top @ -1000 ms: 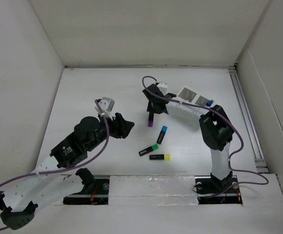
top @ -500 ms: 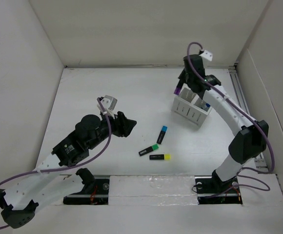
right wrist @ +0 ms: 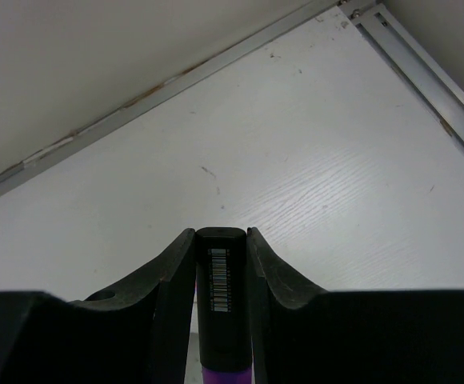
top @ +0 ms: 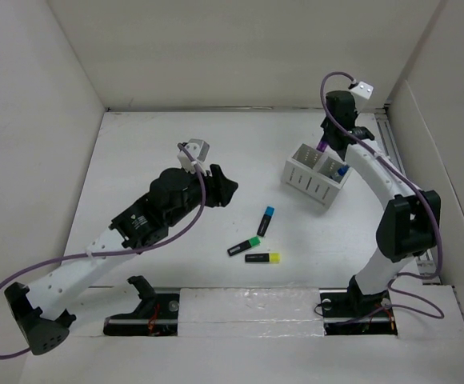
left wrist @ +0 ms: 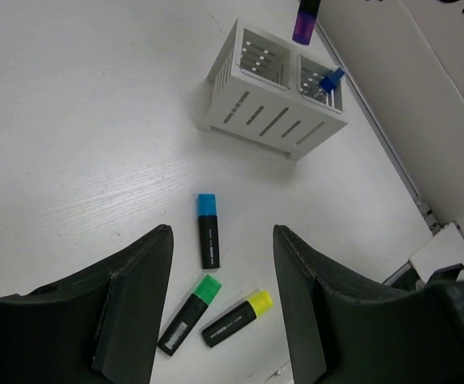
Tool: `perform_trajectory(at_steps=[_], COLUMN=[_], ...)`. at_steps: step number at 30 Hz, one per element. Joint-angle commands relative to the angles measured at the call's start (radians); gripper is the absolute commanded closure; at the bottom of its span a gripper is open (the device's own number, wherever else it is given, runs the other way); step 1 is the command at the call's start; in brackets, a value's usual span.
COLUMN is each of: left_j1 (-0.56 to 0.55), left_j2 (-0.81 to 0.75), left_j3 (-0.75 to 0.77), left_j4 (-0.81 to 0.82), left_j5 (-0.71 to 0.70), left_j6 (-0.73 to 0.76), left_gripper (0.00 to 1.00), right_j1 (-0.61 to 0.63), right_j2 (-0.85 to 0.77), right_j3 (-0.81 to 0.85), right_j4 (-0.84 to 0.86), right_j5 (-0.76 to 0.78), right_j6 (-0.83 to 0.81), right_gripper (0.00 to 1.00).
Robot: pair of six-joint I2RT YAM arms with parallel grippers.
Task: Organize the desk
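The right arm has swung to the right along the far side of the desk, and the left arm has reached further out toward the middle. The right gripper [top: 330,138] pinches a black marker pen with a purple cap [top: 322,147], purple end down. In the right wrist view, both fingers [right wrist: 173,288] press flat on the pen's sides. The pen hangs over the far edge of the small white slotted box with two parts [top: 310,182]. I cannot tell which part it is over. A small blue thing [top: 341,170] pokes out of the right part of the box.

The left gripper [top: 226,189] is half open and holds nothing. It hangs over the big flat white desk [top: 152,144], to the left of three pens lying there. A black pen with a blue cap [top: 266,220] lies closest to the box. A black pen with a green cap [top: 244,246] and a black pen with a yellow cap [top: 262,258] lie just beside each other, nearer the arms. The desk fills the floor between the white walls.
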Motion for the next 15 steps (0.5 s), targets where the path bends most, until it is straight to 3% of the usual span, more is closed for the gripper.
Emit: perform_trajectory(at_steps=[1,15], left_j1=[0.005,0.014], left_j2=[0.024,0.016], left_j3=[0.062,0.030], left_j4=[0.058,0.033], left_j5=[-0.029,-0.058], left_j6=[-0.020,-0.073], left_gripper=[0.51,0.51], right_j1=[0.010,0.098], right_j2=[0.014,0.083], right_j3=[-0.032,-0.093], right_j4=[0.133,0.207], right_j5=[-0.004,0.034], right_j6=[-0.051,-0.088], right_gripper=[0.91,0.90])
